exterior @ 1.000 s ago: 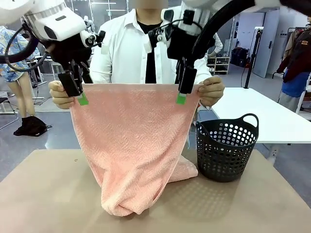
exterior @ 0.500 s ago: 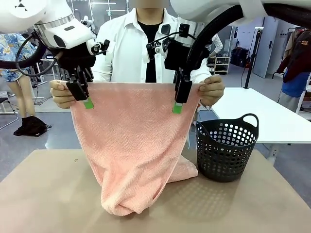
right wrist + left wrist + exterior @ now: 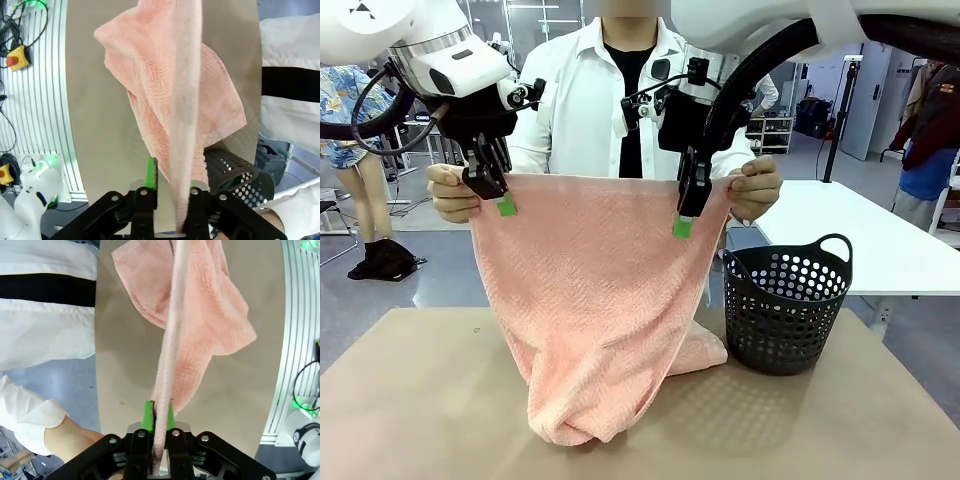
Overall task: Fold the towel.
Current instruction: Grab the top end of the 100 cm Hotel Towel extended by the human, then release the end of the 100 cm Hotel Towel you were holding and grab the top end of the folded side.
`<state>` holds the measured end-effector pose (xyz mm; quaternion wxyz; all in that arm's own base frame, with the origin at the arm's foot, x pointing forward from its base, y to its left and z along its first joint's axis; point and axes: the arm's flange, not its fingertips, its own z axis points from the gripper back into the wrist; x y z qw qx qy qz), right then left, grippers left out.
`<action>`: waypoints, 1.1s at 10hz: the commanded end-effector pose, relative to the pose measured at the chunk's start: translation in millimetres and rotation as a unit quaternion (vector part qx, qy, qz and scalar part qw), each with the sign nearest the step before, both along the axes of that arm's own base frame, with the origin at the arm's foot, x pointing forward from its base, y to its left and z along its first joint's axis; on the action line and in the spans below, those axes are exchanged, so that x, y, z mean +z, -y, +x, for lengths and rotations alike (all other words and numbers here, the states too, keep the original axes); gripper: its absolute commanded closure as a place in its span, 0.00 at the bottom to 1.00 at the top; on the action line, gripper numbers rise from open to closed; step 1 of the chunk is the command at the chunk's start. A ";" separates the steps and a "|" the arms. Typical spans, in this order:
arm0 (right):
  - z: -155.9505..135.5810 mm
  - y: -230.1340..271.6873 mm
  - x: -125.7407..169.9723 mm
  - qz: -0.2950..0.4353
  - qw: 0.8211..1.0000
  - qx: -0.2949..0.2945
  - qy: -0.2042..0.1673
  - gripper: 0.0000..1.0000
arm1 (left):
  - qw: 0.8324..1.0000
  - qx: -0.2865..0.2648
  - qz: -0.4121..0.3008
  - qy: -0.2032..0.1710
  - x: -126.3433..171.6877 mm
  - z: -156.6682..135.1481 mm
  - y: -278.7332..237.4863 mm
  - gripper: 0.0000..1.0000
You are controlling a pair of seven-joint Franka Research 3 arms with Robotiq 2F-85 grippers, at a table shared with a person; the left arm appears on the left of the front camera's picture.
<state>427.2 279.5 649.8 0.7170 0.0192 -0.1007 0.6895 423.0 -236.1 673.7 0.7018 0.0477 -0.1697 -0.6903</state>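
The pale pink towel [image 3: 590, 300] hangs by its top edge above the table, its lower end bunched on the tabletop. A person's hands [image 3: 450, 195] hold its two upper corners. My left gripper [image 3: 503, 203] is shut on the towel's top edge near the left corner, and its green pads [image 3: 148, 414] pinch the towel [image 3: 175, 340] between them. My right gripper [image 3: 683, 222] is shut on the top edge near the right corner. Seen from the right wrist, the towel [image 3: 185, 100] runs edge-on between that gripper's fingers [image 3: 151, 172].
A black perforated basket [image 3: 787, 305] with handles stands on the brown table [image 3: 410, 400] right of the towel, and its rim [image 3: 235, 172] is close beside my right gripper. The person stands at the far edge.
Both grippers have closed on the towel's top edge. The left one has shifted slightly right and down; the towel's top edge sags a little between the grippers.
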 end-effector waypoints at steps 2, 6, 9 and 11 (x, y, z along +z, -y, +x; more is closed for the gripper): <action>-5.9 -2.0 -0.6 0.009 1.000 -0.011 0.005 1.00 | 1.000 0.011 0.013 0.008 0.1 -6.1 -0.7 1.00; -8.8 7.6 -0.2 0.029 0.998 -0.045 0.025 1.00 | 0.999 0.033 0.026 0.020 -6.8 -13.1 -7.9 1.00; -1.9 0.4 7.7 0.009 1.000 -0.006 0.014 1.00 | 1.000 -0.001 0.001 0.003 1.8 -2.8 0.9 1.00; -1.9 0.4 7.7 0.009 1.000 -0.006 0.014 1.00 | 1.000 -0.001 0.001 0.003 1.8 -2.8 0.9 1.00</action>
